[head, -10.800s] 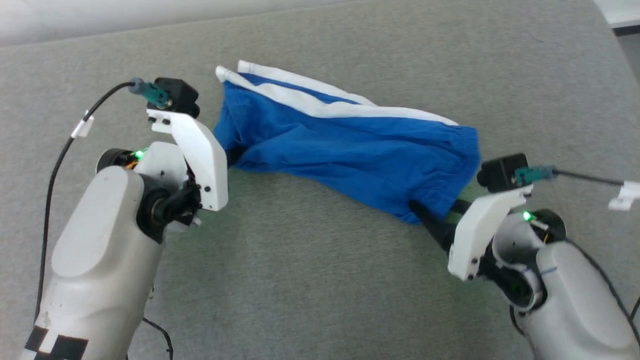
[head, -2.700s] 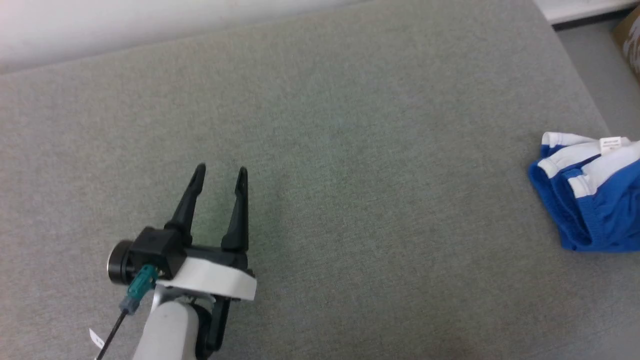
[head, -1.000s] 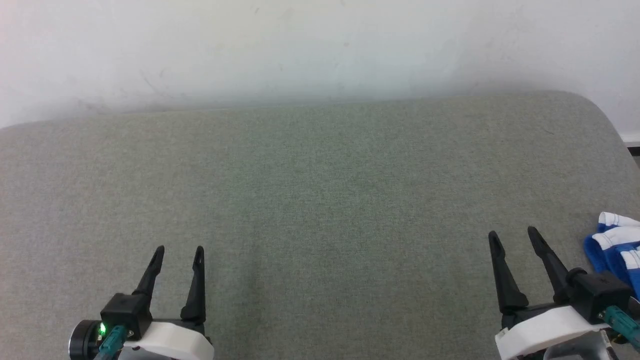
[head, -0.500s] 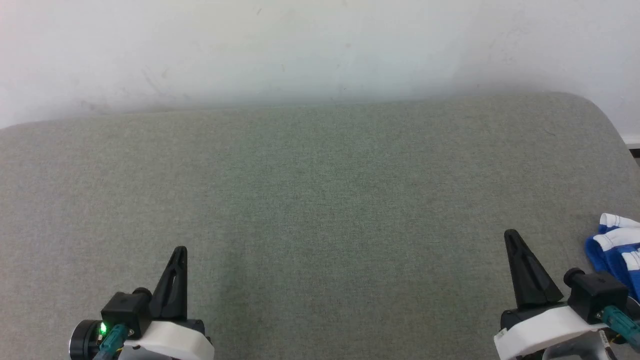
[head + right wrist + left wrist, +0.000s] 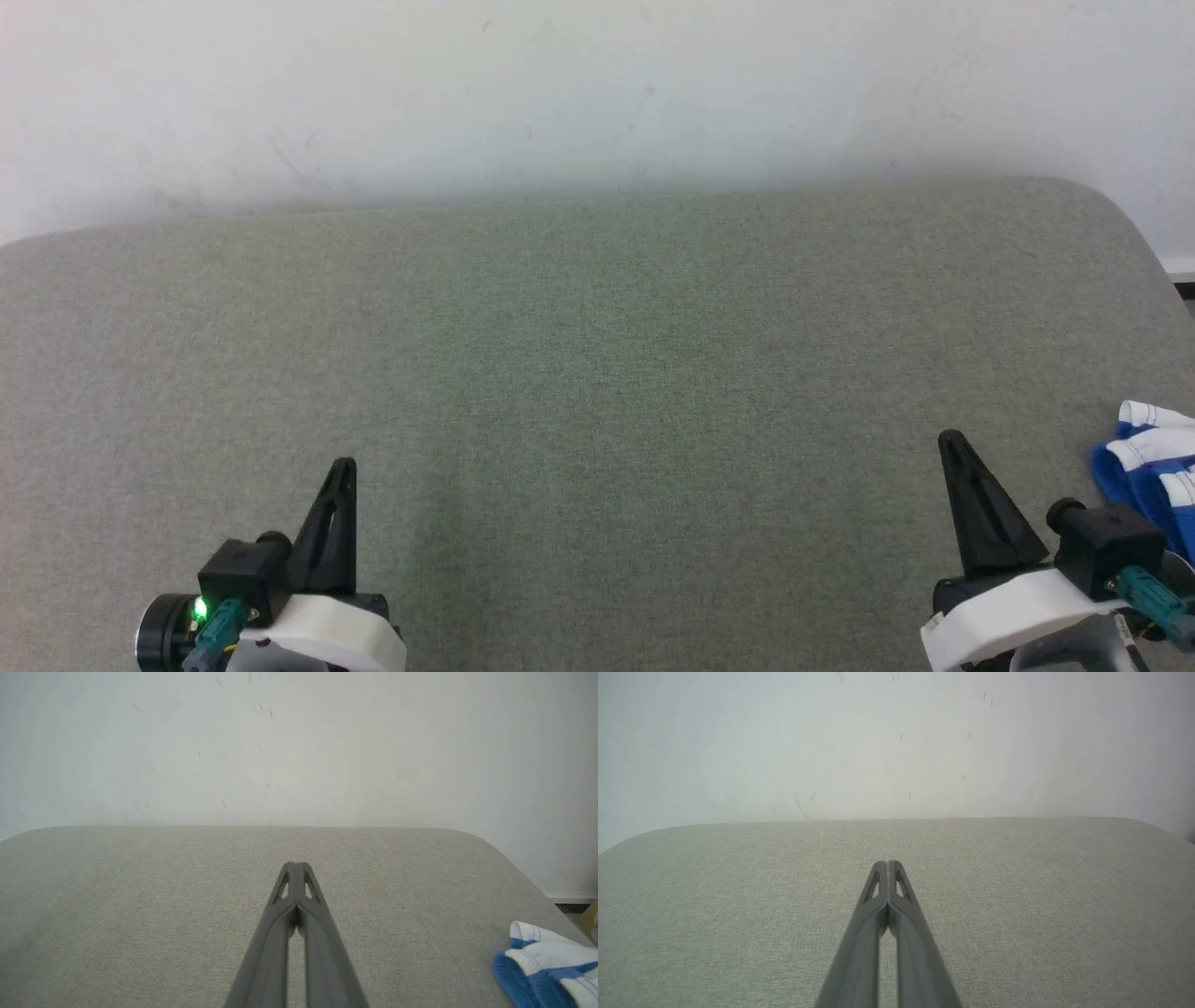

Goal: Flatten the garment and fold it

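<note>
Grey-green woven fabric covers the broad padded surface (image 5: 597, 373), which runs from the near edge to a pale, lightly scuffed wall (image 5: 560, 84) on the far side. The garment (image 5: 1153, 467), bright blue soft shorts with broad white bands, lies gathered in a small heap at the near right edge of the surface, partly cut off by the side of the head view; how neatly its layers lie cannot be told.

The right gripper (image 5: 950, 439), two long dark fingers on a white mount, sits at the near right, just left of the garment and not touching it. Its fingers are pressed together into one point with nothing between them.

The left gripper (image 5: 344, 464) sits at the near left, well apart from the garment. Its fingers are likewise pressed together and empty. Both grippers point toward the far wall.
</note>
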Available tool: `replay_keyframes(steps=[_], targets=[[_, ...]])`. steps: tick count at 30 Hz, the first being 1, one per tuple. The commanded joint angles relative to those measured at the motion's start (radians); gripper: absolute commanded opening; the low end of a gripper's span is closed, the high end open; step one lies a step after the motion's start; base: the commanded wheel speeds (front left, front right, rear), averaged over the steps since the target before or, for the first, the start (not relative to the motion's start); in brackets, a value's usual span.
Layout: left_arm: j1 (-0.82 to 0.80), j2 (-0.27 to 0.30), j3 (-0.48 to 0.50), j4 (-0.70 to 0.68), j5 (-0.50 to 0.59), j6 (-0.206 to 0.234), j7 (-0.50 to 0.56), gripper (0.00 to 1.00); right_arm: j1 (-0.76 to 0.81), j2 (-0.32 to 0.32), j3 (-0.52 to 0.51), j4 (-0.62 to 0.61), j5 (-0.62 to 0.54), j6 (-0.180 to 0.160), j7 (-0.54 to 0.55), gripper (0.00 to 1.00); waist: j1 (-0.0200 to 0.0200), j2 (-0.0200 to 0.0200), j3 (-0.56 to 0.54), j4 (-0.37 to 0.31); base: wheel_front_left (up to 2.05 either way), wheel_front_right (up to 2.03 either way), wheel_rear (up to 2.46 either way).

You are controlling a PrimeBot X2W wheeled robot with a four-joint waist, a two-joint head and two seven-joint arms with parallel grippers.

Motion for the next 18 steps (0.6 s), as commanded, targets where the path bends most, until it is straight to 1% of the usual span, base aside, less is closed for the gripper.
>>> replay_keyframes(steps=[1, 18], targets=[[-0.006, -0.003, 0.002, -0.007, 0.013, 0.007, 0.007, 0.00, -0.015, 0.001, 0.000, 0.004, -0.008, 0.000, 0.002, 0.00, 0.0000, 0.0000, -0.001, 0.000, 0.00, 0.00, 0.00], [-0.010, -0.016, 0.005, -0.026, 0.036, 0.014, 0.042, 0.00, -0.028, 0.002, 0.001, 0.013, -0.027, 0.000, 0.015, 0.00, 0.0000, 0.0000, -0.009, 0.001, 0.00, 0.00, 0.00]])
